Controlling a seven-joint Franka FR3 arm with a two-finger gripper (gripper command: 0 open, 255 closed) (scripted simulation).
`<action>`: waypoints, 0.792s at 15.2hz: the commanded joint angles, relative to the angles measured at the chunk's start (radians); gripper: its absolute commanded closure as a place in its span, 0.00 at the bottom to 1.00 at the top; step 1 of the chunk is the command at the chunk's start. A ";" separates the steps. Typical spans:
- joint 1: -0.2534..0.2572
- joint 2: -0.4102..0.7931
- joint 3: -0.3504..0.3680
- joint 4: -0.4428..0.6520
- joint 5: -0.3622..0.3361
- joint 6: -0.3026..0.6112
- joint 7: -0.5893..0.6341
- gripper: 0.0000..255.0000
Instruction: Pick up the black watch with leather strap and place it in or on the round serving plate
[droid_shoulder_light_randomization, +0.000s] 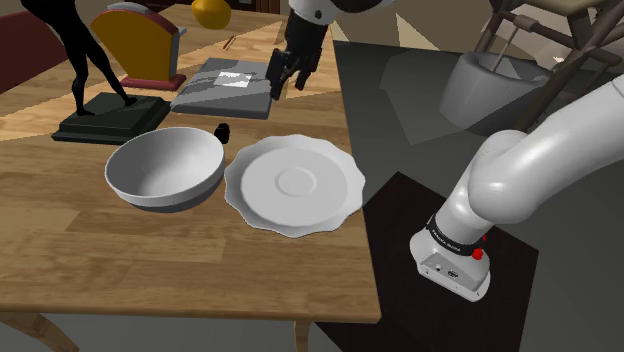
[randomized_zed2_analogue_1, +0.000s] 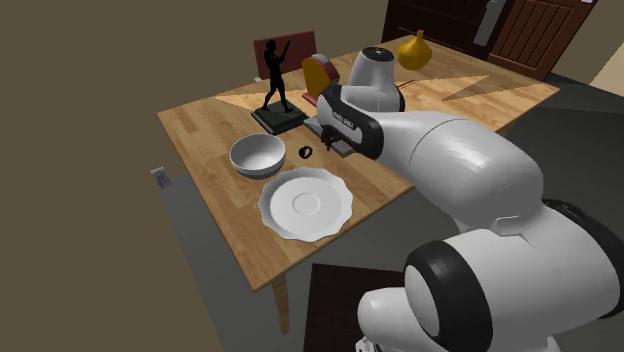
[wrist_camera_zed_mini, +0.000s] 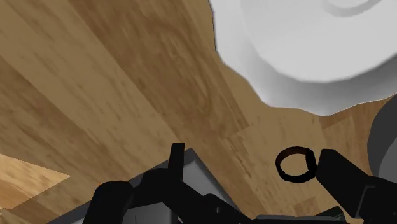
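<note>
Here the watch (droid_shoulder_light_randomization: 223, 130) lies on the table (droid_shoulder_light_randomization: 60, 240), curled into a small dark loop, near the plate (droid_shoulder_light_randomization: 293, 185) but apart from it, off the plate's rim toward the shoulder view's upper left. The plate is white with a wavy edge. A pale bowl (droid_shoulder_light_randomization: 165, 167) stands just beside the plate, on the shoulder view's left of it, and the watch sits close by the bowl's rim. Farther from the plate than the watch lies a flat grey slab (droid_shoulder_light_randomization: 225, 88). The gripper (droid_shoulder_light_randomization: 278, 84) hangs over the slab's corner nearest the plate, pointing down. In the wrist view its two fingers (wrist_camera_zed_mini: 177, 159) stand well apart and grasp nothing — the watch shows on the wood between them, just beside one finger, with neither clasping it, and the plate's scalloped edge lies beyond. Farther again from the plate than the slab stand a black figurine (droid_shoulder_light_randomization: 108, 120) on a dark base and a yellow-and-red object (droid_shoulder_light_randomization: 140, 45) — both toward the shoulder view's upper left.
</note>
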 joint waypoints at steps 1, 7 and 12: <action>0.009 0.050 0.027 0.005 0.005 0.059 0.025 0.00; 0.025 0.242 0.101 0.100 -0.024 0.188 0.115 0.00; 0.040 0.381 0.140 0.190 -0.077 0.255 0.188 0.00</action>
